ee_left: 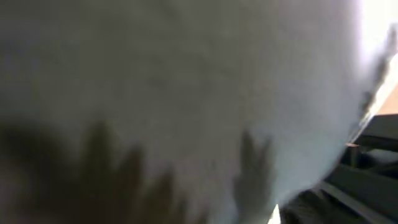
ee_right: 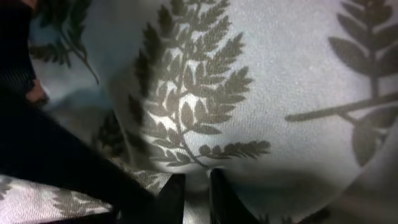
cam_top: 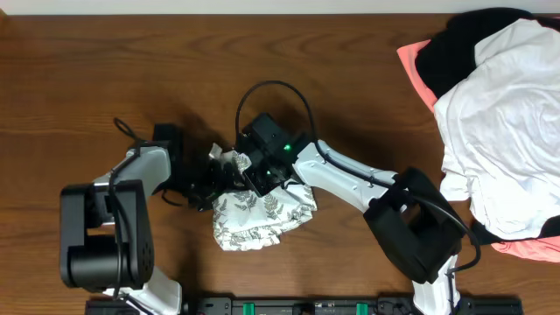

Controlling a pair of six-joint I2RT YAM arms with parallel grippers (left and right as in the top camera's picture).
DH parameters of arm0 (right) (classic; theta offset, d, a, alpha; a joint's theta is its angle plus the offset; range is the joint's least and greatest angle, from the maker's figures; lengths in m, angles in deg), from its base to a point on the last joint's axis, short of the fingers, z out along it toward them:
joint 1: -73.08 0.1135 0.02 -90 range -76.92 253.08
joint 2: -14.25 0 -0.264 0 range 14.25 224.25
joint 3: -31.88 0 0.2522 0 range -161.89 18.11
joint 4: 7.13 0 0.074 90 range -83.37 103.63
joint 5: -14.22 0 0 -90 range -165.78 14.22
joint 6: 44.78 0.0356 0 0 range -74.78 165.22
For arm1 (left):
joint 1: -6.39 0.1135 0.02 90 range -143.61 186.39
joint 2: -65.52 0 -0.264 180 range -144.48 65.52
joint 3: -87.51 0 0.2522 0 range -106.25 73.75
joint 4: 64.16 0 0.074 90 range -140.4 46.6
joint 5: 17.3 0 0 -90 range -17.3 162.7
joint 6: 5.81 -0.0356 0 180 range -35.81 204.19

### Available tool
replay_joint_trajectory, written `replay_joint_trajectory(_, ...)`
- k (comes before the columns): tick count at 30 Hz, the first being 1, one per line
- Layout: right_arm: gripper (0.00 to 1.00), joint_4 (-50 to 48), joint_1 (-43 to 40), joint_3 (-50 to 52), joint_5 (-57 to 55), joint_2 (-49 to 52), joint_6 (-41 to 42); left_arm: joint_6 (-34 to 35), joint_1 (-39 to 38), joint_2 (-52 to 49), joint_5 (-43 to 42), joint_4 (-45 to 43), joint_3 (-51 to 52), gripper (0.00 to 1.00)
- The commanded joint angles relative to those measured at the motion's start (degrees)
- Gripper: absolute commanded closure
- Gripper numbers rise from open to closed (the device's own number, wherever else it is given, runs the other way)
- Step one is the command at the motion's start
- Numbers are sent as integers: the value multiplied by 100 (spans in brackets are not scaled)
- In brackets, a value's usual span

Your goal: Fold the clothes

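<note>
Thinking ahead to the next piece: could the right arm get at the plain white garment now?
Probably not yet: the right gripper is shut on the fern-print garment; nothing covers the white garment.

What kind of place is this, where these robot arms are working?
Probably a robotics lab bench for laundry-folding practice: a wooden table, two robot arms at a fern-print garment, and a heap of other clothes aside.

A white fern-printed fabric garment (cam_top: 262, 214) lies at the middle of the brown wooden table (cam_top: 87, 70), with the left gripper (cam_top: 208, 179) at its left edge and the right gripper (cam_top: 262, 173) over its rear part. Far right, a plain white garment (cam_top: 507, 131) lies atop a black garment (cam_top: 455, 44) and a coral-pink garment (cam_top: 409, 66).
</note>
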Motion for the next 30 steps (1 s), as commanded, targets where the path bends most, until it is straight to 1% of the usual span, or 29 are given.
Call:
replay_joint_trajectory(1, 86, 26, 52, 76, -127, 210, 44, -114, -81, -256, 415, -131, 173, 44)
replay_joint_trajectory(3, 85, 31, 31, 76, -129, 28, 44, -114, -81, -256, 417, -225, 173, 62)
replay_joint_trajectory(5, 84, 63, -11, 72, -151, -227, 44, -111, -79, -256, 431, -361, 173, 76)
replay_joint_trajectory(6, 84, 90, -46, 70, -175, -417, 44, -109, -68, -251, 435, -433, 173, 86)
replay_joint_trajectory(7, 83, 125, -85, 70, -205, -645, 44, -109, -50, -245, 437, -487, 173, 94)
replay_joint_trajectory(11, 82, 352, -275, 66, -612, -1657, 42, -107, 140, -131, 505, -656, 153, 94)
replay_joint_trajectory(16, 79, 844, -570, 66, -1429, -2872, -46, -55, 643, 278, 1250, -675, -24, 94)
replay_joint_trajectory(18, 79, 1113, -706, 68, -1567, -3257, -92, 175, 894, 509, 1593, -699, -94, 94)
replay_joint_trajectory(21, 79, 1502, -883, 68, -1578, -3626, -177, 468, 1255, 885, 1663, -916, -101, 94)
replay_joint_trajectory(25, 79, 1941, -1014, 68, -1720, -3805, -177, 835, 1622, 1296, 1665, -1252, -101, 94)
replay_joint_trajectory(29, 80, 2175, -1038, 68, -1821, -3799, -175, 1504, 1947, 1506, 1753, -1602, -101, 94)
replay_joint_trajectory(30, 80, 2190, -1038, 68, -1821, -3799, -175, 1722, 2026, 1512, 1910, -1694, -101, 94)
